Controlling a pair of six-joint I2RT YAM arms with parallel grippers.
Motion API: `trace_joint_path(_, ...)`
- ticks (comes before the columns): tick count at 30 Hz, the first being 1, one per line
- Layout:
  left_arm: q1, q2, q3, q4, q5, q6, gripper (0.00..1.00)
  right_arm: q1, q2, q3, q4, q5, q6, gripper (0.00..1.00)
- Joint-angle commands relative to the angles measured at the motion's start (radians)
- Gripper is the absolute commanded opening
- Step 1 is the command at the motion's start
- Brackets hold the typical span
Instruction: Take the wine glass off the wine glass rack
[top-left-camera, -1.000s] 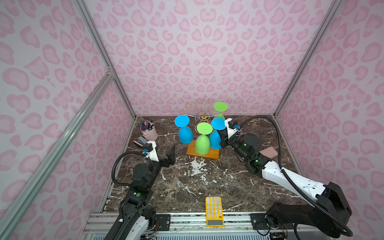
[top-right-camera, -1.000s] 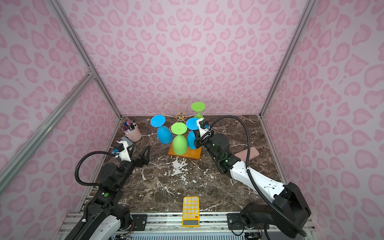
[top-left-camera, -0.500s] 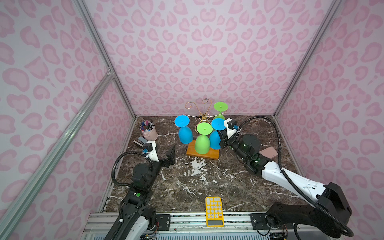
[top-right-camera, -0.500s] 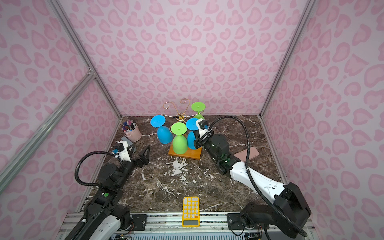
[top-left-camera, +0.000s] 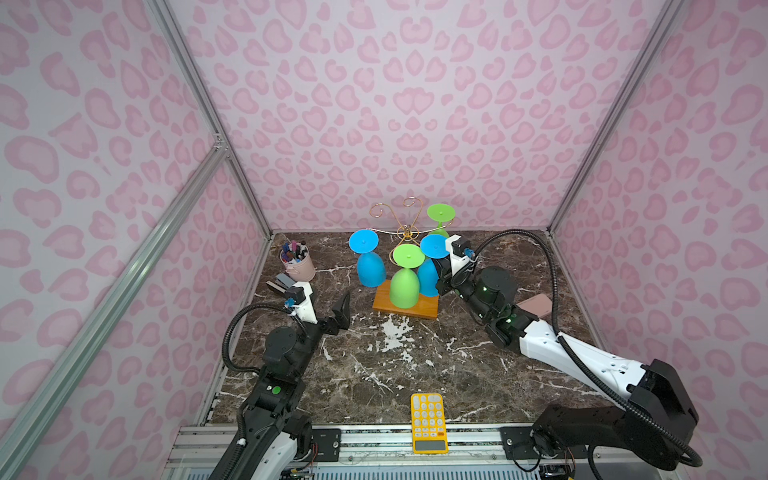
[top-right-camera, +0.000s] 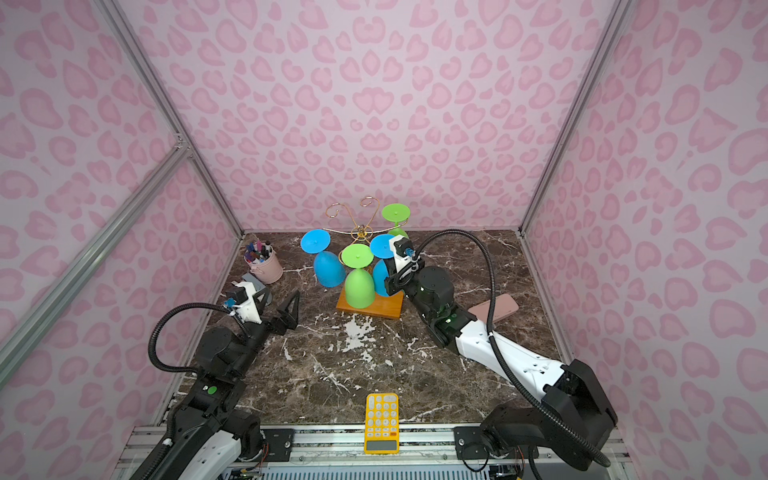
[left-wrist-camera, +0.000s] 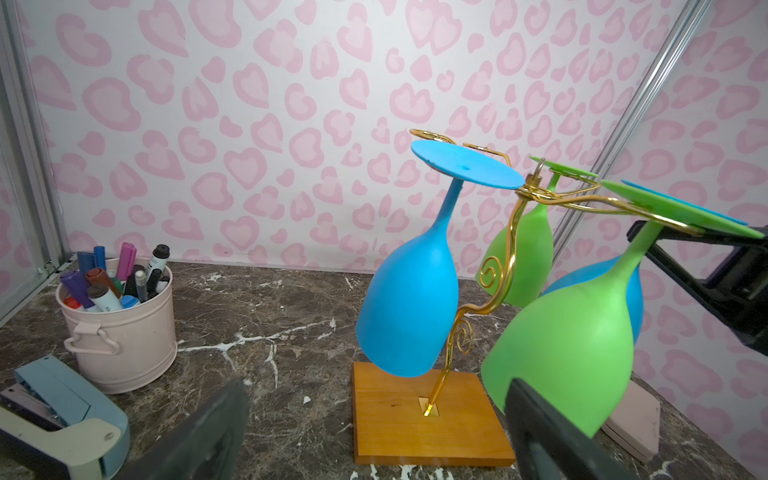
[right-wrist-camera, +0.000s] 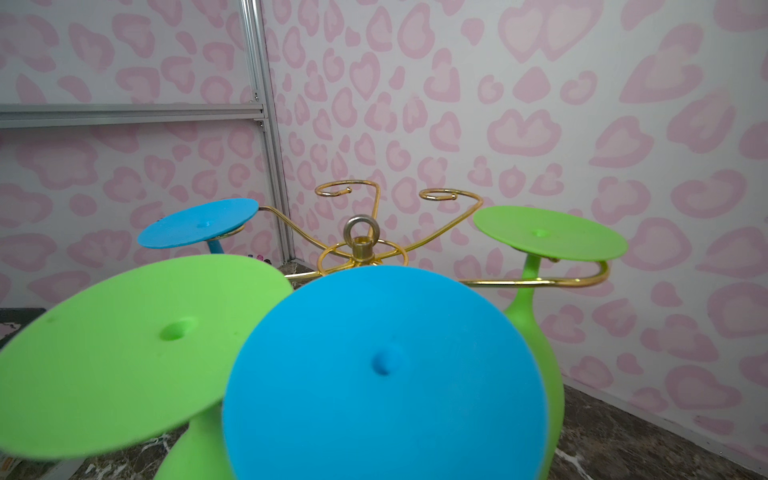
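A yellow calculator (top-left-camera: 429, 419) with rounded keys lies at the near edge, its lower end overhanging the metal rail. Beyond it the brown, white-veined marble table (top-left-camera: 374, 365) is bare and glossy as far as the rack, the widest open room in the scene. On the left the left gripper (left-wrist-camera: 376, 382) hovers high with its jaws spread wide and holds nothing. Its dark fingers (left-wrist-camera: 208, 432) are cut off by the wrist view's edge. Farther left a blue-and-cream stapler (left-wrist-camera: 62, 419) lies near a round, pale pink bucket (left-wrist-camera: 124, 332) of markers. The wine glass rack (right-wrist-camera: 360, 245), thin gold wire on a square-cornered wooden base (left-wrist-camera: 415, 432), stands at the far middle. Four matte glasses hang upside down from its curls: a near green glass (left-wrist-camera: 573, 345), a left blue glass (left-wrist-camera: 407, 307), a right blue wine glass (right-wrist-camera: 386, 374) and a far green glass (right-wrist-camera: 548, 232). The right gripper (top-left-camera: 439, 272) sits just beside the right blue wine glass, below its round foot, which hangs close beside the near green one. That foot fills the wrist view and hides the fingers. The jaws are drawn almost together, apparently on the stem. A flat pink case (top-left-camera: 536, 305) lies partly under the right arm. Behind the rack, two bare curls stand close to the heart-patterned wall (top-left-camera: 415, 104).
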Motion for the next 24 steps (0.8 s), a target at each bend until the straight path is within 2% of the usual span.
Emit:
trace_joint_path(1,0.000,-0.002,0.004,0.035,0.007,-0.003,0.97,0.006,0.013,0.007,-0.051,0.019,-0.013,0.00)
trace_joint_path(24,0.000,-0.005,0.004,0.034,0.005,-0.004,0.97,0.025,0.009,0.001,-0.014,0.218,0.017,0.00)
